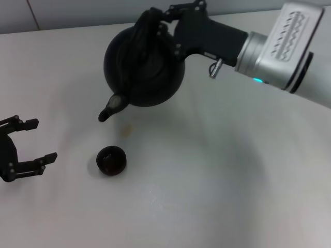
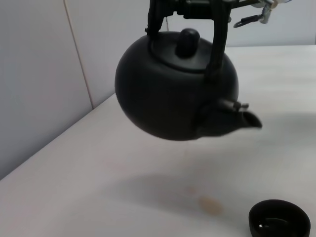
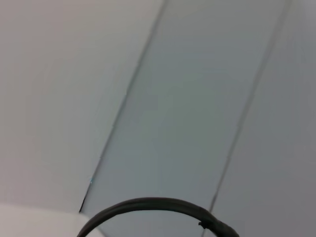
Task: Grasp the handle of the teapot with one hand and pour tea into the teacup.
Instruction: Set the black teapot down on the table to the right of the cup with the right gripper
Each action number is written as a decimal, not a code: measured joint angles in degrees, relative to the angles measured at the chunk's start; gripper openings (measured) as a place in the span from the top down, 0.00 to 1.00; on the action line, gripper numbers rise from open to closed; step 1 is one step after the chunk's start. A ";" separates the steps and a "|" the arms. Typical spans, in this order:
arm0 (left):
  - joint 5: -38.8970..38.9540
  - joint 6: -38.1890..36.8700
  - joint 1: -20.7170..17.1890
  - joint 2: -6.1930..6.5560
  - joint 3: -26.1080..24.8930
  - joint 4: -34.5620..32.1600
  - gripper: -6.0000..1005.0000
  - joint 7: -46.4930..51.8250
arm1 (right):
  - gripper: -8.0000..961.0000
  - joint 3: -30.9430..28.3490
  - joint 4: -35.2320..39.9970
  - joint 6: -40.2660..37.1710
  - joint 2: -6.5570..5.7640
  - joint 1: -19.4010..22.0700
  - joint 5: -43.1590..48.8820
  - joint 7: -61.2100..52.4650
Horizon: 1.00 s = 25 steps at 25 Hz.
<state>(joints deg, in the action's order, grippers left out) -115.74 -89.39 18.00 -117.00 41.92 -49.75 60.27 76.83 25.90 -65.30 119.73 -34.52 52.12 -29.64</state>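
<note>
Up at about 11 o'clock in the head view, the big round matte-black teapot (image 1: 145, 64) hangs in the air above the white table (image 1: 207, 181). The right gripper (image 1: 155, 23) has its fingers closed around the thick black arched handle (image 1: 147, 26) at the top of the pot. So the grab and the lift look done. The pot is tipped a little, with its short stubby spout (image 1: 111, 107) lower than the lid.

The pouring is already done. No tea can be seen running from the spout. The small low dark brown cup (image 1: 111, 160) sits on the table at about 7 o'clock, below the spout in the picture but well apart from it. I think the pot must move away from the cup and be set down.

The spout points toward 7 o'clock, at the cup. The line from the pot's back to its spout runs from 1 o'clock to 7 o'clock.

The left gripper (image 1: 33, 147) waits at 9 o'clock, fingers wide apart, holding nothing.

A small tan spot (image 2: 211, 205) marks the table near the cup.
</note>
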 joint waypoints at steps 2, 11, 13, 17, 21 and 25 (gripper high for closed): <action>0.07 -0.11 0.01 0.00 0.00 0.00 0.16 -0.03 | 0.91 -0.23 -0.22 -0.24 -0.06 0.65 -1.76 -2.08; 0.17 -0.26 -0.01 0.02 0.00 -0.08 0.16 -0.06 | 0.91 -0.97 -0.72 -0.08 -0.24 4.36 -10.43 -9.26; 0.18 -0.28 -0.12 0.01 0.00 -0.09 0.16 -0.24 | 0.91 -2.45 -1.19 0.19 -0.24 5.40 -11.12 -10.60; 0.25 -0.75 -0.29 -0.18 0.00 -0.09 0.16 -0.80 | 0.91 -6.76 -4.20 0.25 -0.39 6.33 -11.17 -14.53; 0.51 -1.89 -0.31 -0.22 0.00 -0.09 0.16 -0.84 | 0.91 -8.61 -5.71 0.31 -0.46 7.00 -11.17 -15.91; 1.17 -3.09 -0.34 -0.25 0.00 -0.08 0.16 -0.85 | 0.91 -10.43 -7.38 0.34 -0.50 8.25 -11.17 -16.14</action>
<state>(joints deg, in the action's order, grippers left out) -114.57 -92.48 17.66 -117.24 41.92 -49.83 59.41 66.41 18.52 -64.96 119.23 -26.27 40.95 -45.78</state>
